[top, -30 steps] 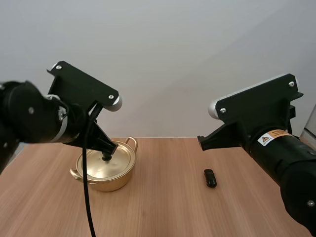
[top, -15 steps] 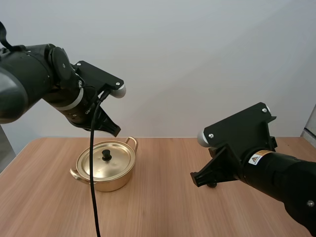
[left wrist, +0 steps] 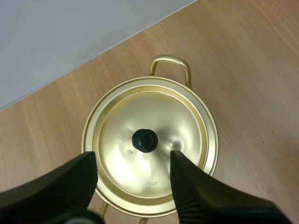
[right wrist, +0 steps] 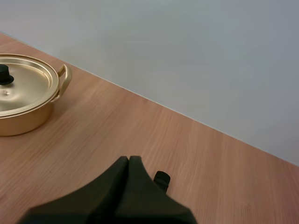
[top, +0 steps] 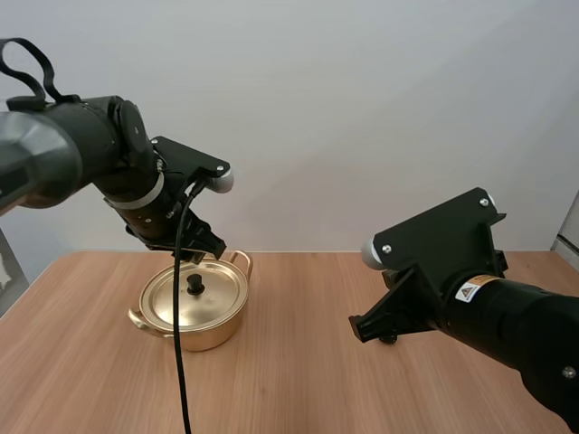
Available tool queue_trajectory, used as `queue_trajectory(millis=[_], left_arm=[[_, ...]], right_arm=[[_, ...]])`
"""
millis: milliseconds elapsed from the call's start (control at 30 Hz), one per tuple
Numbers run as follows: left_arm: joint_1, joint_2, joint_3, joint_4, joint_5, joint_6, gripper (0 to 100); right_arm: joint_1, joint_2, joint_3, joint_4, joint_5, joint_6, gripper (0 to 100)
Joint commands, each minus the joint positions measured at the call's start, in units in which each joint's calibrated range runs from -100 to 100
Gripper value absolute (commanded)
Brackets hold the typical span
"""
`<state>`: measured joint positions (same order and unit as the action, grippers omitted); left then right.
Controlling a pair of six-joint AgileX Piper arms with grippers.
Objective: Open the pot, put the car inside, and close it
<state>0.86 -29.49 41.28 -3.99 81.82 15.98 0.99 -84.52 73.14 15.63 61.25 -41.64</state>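
Observation:
A gold pot stands on the table's left half with its lid on, a black knob at the centre. My left gripper hovers just above the lid. Its fingers stand open, apart on either side of the knob and not touching it. My right gripper is shut into one dark wedge, well above the table at the right. A small black car lies beyond its tip. In the high view the right gripper covers most of the car.
The wooden table has free room between the pot and the car and along its front. The pot has two loop handles, one towards the back wall. A plain wall stands behind the table.
My left gripper came down towards the lid and opened. My right arm came down part way, hid the car, and has stayed there.

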Motion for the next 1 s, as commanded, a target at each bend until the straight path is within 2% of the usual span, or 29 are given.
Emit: queue_trajectory(millis=[0,367,967], left_arm=[[-0.02,2.2,-0.1,0.0,0.3,0.0,83],[-0.02,11.9,-0.1,0.0,0.3,0.4,83],[-0.02,18.8,-0.3,0.0,-7.0,1.6,83]], right_arm=[[0.1,0.0,-0.1,0.0,0.0,0.0,0],[0.1,0.0,-0.1,0.0,0.0,0.0,0],[0.1,0.0,-0.1,0.0,0.0,0.0,0]])
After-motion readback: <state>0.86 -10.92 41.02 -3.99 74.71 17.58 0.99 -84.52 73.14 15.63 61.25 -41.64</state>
